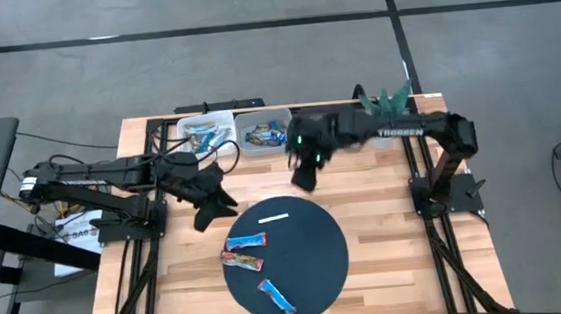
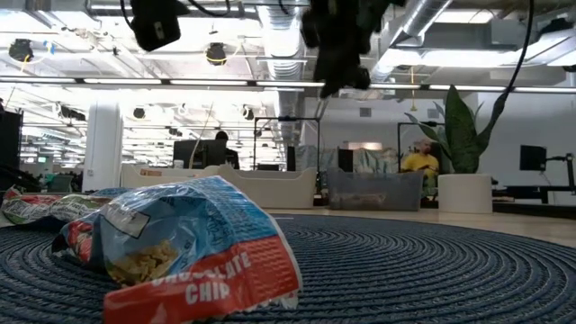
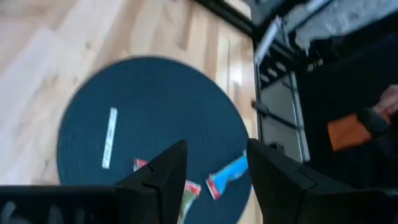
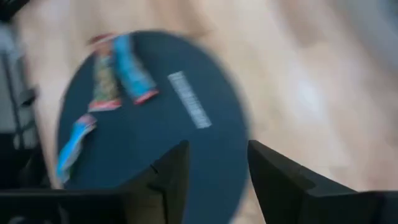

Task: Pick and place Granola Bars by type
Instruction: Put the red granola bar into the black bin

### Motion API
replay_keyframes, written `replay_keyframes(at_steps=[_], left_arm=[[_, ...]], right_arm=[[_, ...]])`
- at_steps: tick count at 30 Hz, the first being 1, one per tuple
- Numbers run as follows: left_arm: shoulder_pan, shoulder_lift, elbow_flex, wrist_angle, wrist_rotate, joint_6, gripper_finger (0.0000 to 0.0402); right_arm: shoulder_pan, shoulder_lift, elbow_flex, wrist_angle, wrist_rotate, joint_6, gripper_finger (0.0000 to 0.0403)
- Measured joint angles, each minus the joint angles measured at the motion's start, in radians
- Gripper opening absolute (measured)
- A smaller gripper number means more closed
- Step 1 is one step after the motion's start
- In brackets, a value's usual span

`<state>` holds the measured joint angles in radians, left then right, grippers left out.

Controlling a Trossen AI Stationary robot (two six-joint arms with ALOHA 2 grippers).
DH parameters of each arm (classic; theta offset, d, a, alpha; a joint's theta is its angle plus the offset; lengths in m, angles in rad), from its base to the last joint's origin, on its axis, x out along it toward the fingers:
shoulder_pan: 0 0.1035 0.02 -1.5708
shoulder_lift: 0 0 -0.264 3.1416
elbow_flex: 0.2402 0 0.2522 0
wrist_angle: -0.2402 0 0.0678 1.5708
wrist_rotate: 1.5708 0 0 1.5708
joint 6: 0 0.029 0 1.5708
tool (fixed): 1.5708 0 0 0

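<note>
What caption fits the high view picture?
Two open grippers, left and right, hover by a round mat holding three granola bars.

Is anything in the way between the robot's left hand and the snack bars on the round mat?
Nothing visible is. The left gripper hangs open beside the mat, empty. The nearest granola bars lie flat with bare mat between. The white strip lies off to the side.

Open mat [image 1: 312, 237] beside bars [image 1: 244, 243]

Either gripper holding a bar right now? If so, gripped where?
Nothing held. Left gripper and right gripper both show open fingers with an empty gap, near the round mat.
</note>
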<state>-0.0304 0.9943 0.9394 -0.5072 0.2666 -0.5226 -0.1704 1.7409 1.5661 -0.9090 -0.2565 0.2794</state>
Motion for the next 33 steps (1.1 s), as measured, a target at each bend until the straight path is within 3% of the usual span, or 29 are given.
replay_keyframes(at_steps=[8,23,33], left_arm=[[-0.085,-0.004,0.000,-0.121,0.016,0.021,0.0160],[-0.217,-0.089,0.001,-0.207,-0.037,-0.053,0.0160],[-0.240,-0.065,0.000,-0.247,-0.039,-0.019,0.0160]], right_arm=[[0.239,0.047,-0.003,0.123,0.030,0.006,0.0144],[0.470,0.240,0.024,0.307,-0.094,0.454,0.0141],[0.522,0.329,0.113,0.315,-0.072,0.510,0.0136]])
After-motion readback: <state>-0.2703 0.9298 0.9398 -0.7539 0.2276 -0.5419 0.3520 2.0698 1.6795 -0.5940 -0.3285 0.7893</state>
